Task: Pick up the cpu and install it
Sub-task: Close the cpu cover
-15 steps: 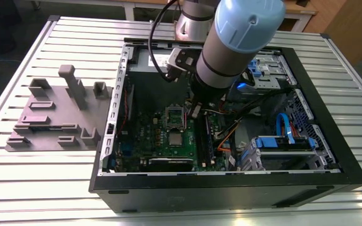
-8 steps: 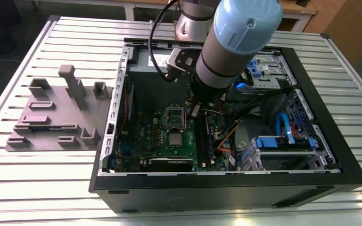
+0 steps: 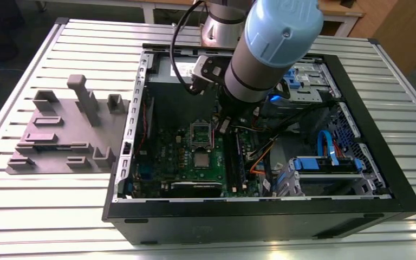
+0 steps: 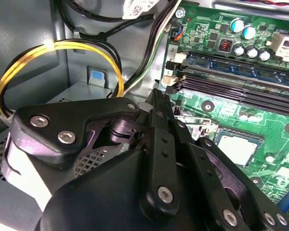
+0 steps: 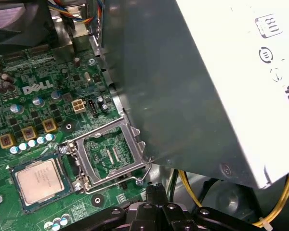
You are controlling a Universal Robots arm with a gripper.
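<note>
A: Right up against the lens in the second wrist view, the black linkage of the gripper [image 4: 156,103] – bolts, arms, the lot. Its fingers come together to a narrow tip there, clenched shut.

B: And past that tip?

A: Green motherboard [image 4: 260,110], with the cpu [image 4: 237,148] lying flat in its socket, silvery top up. Nothing grips it.

B: The first wrist view has it too?

A: Yes, the cpu [image 5: 39,180] sits seated, and just beside it the metal socket frame [image 5: 111,155] stands swung open, dark centre exposed. The grey power supply [image 5: 192,86] looms close over the frame.

B: And from outside?

A: In the exterior view the arm [image 3: 270,49] reaches down into the open computer case [image 3: 266,211]. The gripper [image 3: 224,125] hangs near the raised frame [image 3: 201,134], with the cpu [image 3: 202,160] just beyond. On the exterior view's left, grey plastic fixture blocks [image 3: 67,130] rest on the slatted table [image 3: 41,206].
</note>
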